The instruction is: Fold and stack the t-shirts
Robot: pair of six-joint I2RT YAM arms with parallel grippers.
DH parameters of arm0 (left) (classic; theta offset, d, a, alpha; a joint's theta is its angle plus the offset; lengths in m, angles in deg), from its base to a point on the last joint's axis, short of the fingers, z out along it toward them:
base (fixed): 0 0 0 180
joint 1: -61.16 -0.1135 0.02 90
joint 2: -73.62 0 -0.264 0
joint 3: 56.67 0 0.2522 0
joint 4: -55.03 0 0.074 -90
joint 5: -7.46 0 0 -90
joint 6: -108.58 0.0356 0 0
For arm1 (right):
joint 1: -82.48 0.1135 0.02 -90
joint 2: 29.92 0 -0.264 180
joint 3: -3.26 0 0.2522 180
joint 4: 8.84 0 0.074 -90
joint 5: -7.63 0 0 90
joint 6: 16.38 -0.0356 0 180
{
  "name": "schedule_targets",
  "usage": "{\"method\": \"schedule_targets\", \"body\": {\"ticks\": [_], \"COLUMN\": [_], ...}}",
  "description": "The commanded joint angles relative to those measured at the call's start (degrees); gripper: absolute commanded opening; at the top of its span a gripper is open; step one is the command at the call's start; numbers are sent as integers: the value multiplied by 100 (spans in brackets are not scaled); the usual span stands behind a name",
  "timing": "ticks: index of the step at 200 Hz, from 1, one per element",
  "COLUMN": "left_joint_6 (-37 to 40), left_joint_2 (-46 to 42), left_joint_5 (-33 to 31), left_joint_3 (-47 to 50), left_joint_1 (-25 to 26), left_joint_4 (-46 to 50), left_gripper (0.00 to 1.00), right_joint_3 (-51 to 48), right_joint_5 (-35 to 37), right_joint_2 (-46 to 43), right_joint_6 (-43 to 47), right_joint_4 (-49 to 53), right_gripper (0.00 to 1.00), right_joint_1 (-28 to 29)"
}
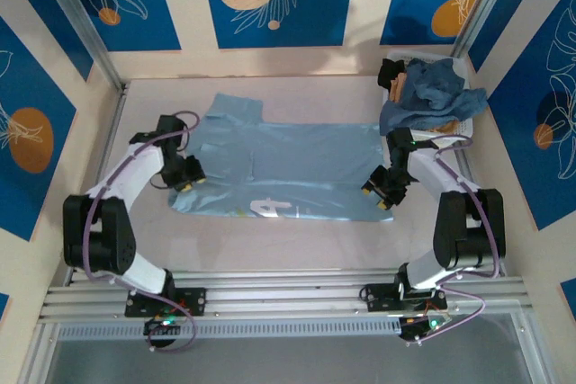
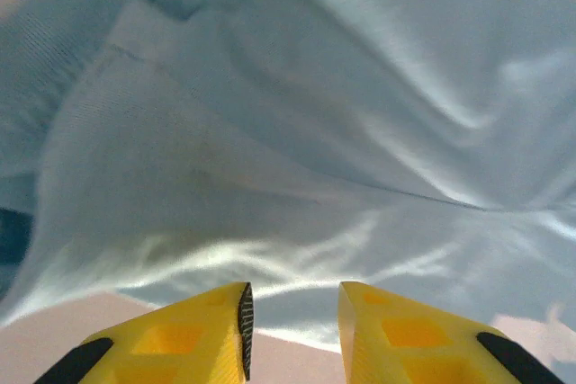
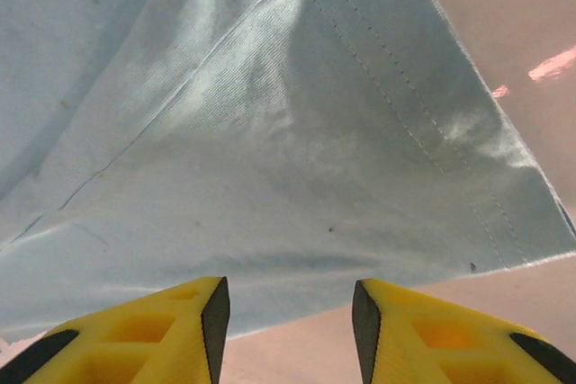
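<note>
— Where is the pale blue t-shirt point(image 1: 288, 168)?

— Spread flat across the middle of the bench point(image 1: 297, 245), with its sleeves toward the far edge and a bit of white lettering point(image 1: 270, 207) showing near its near hem.

— And the darker one?

— The dusty blue t-shirt point(image 1: 427, 96) lies crumpled in a heap on the white basket point(image 1: 463, 65) at the far right corner of the bench, spilling over the basket's left and right rims.

— What is the left arm point(image 1: 135, 168) doing?

— Its jaws sit at the left side of the pale shirt. In the left wrist view the left jaws are spread, with a clear gap and nothing between them. The rumpled cloth point(image 2: 315, 132) begins just beyond their tips.

— And the right arm point(image 1: 432, 168)?

— The right jaws are at the shirt's right side, toward the near edge. They are parted too, a little wider, and pinch nothing. In the right wrist view the stitched hem corner point(image 3: 531, 249) lies flat on the bench just ahead of them, off to one side.

— So neither has cloth?

— Neither.
</note>
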Motion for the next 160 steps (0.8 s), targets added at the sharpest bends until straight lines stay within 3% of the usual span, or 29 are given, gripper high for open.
{"method": "schedule_targets", "body": {"ticks": [1, 66, 107, 160], "left_joint_6": [-312, 139, -349, -313], "left_joint_2": [497, 1440, 767, 24], "left_joint_5": [28, -1143, -1322, -1486], "left_joint_3": [-42, -351, 602, 1147], "left_joint_1": [-125, -556, -1035, -1570], "left_joint_4": [-270, -8, 24, 301], "left_gripper": [29, 29, 30, 37], "right_joint_3": [75, 546, 633, 263], "right_joint_5": [-63, 306, 245, 122], "right_joint_2": [272, 1332, 1497, 1199], "right_joint_6": [-203, -256, -371, -645], "right_joint_4": [-87, 296, 378, 513], "right_gripper": [42, 42, 43, 44], "right_joint_1": [60, 52, 537, 1132]}}
